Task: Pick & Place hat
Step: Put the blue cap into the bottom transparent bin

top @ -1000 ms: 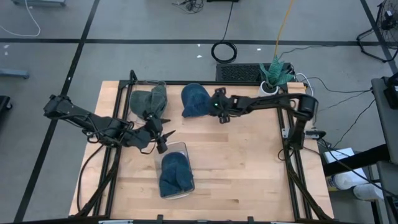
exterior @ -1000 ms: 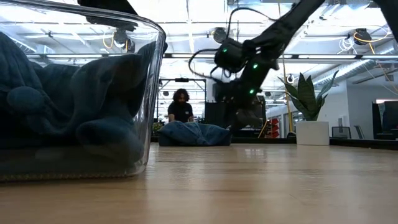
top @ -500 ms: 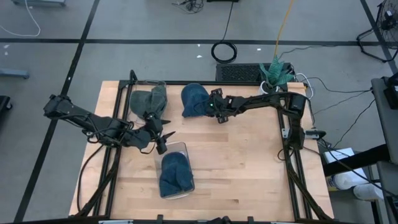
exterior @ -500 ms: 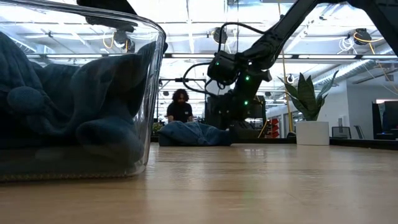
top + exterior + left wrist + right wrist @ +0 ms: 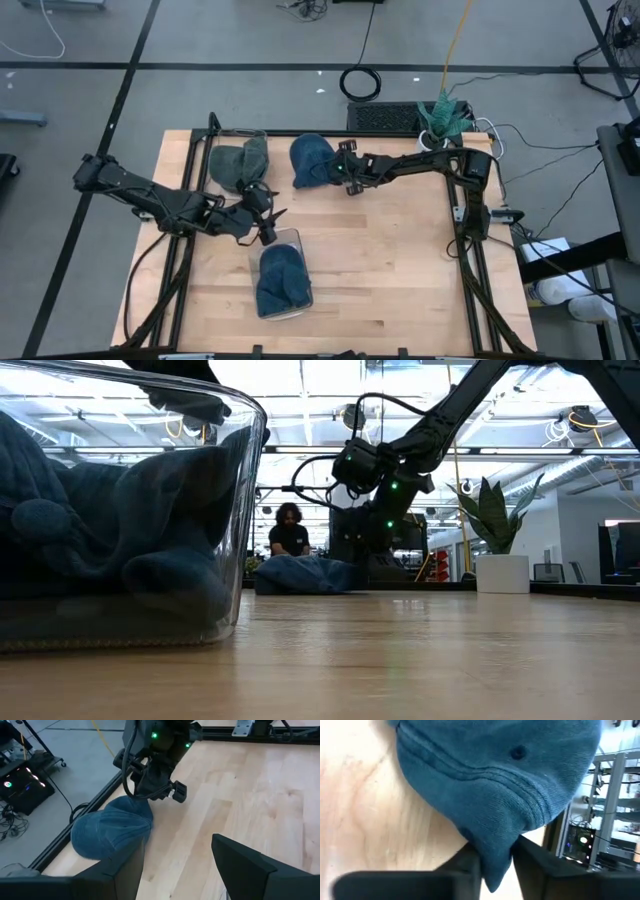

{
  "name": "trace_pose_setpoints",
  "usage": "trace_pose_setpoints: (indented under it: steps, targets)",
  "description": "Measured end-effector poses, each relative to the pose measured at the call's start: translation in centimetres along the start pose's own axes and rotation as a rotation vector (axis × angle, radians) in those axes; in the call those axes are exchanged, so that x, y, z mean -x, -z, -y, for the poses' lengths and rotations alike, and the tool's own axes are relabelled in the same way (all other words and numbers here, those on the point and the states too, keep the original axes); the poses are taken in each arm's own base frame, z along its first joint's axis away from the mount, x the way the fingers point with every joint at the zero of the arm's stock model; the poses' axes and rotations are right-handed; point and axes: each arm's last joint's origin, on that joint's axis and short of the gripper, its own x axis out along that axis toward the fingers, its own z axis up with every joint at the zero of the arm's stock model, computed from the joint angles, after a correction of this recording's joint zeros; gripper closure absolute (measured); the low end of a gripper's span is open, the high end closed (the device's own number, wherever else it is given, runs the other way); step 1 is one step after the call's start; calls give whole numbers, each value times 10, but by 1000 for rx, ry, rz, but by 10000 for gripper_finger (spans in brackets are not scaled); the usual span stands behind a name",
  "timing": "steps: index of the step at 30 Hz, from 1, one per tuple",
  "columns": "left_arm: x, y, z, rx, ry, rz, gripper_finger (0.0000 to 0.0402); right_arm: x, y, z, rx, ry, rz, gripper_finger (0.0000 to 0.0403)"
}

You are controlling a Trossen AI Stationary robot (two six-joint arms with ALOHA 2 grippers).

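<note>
At table's far edge, right gripper pinches blue hat by its brim; confirm firm bite before lifting; left gripper waits, fingers apart.

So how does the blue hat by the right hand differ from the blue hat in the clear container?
The blue hat by the right hand lies on bare wood at the table's far edge; the hat in the clear container sits near the front. The first has its edge between the right hand's fingers; nothing touches the second. Both are blue fabric.

potted plant at table's far edge | cable coil on floor | person behind table
</note>
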Motion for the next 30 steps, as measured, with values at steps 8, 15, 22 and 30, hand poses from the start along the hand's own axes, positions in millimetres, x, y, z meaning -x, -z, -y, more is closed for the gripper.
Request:
trace_pose_setpoints:
  steps: [8,15,22,30]
  targets:
    - [0,0,0,0,3,3,160,2,-2,-2,-39,18,-13,393]
    - [0,0,0,-1,2,1,160,23,-15,-6,-6,83,-19,400]
    - [0,0,0,2,2,-2,160,87,-33,6,-106,136,138,402]
    - [0,2,0,16,5,-15,160,163,-12,11,-458,134,323,402]
